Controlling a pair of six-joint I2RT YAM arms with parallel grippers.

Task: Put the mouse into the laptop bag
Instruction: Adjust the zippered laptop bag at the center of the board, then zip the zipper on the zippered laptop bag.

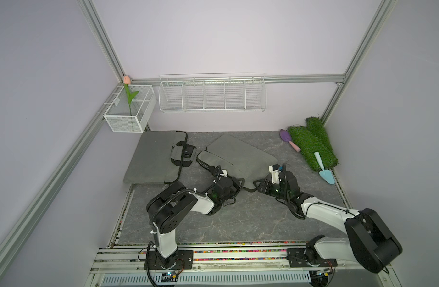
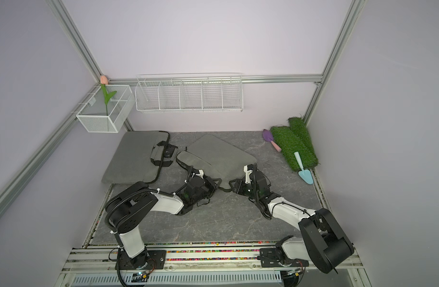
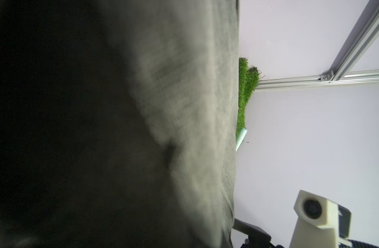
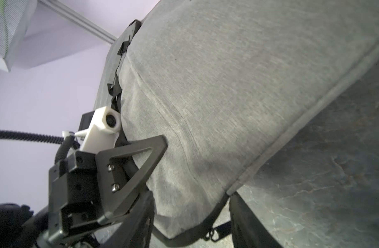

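The black mouse (image 1: 187, 152) (image 2: 169, 152) lies on the handles of a flat grey bag at the back left, away from both grippers. The grey laptop bag (image 1: 240, 154) (image 2: 220, 155) lies in the middle of the floor. My left gripper (image 1: 237, 183) (image 2: 214, 185) is shut on the bag's near edge. In the right wrist view its black finger (image 4: 141, 154) presses on the fabric. In the left wrist view grey fabric (image 3: 184, 107) hides its jaws. My right gripper (image 1: 257, 185) (image 4: 192, 225) is open, and the bag's near corner and zip pull sit between its fingers.
The other grey bag (image 1: 151, 156) lies against the left wall. Green turf rolls (image 1: 312, 144), a purple trowel (image 1: 286, 138) and a blue trowel (image 1: 324, 169) lie at the back right. A wire rack (image 1: 212, 94) and a mesh box (image 1: 130, 116) hang on the walls.
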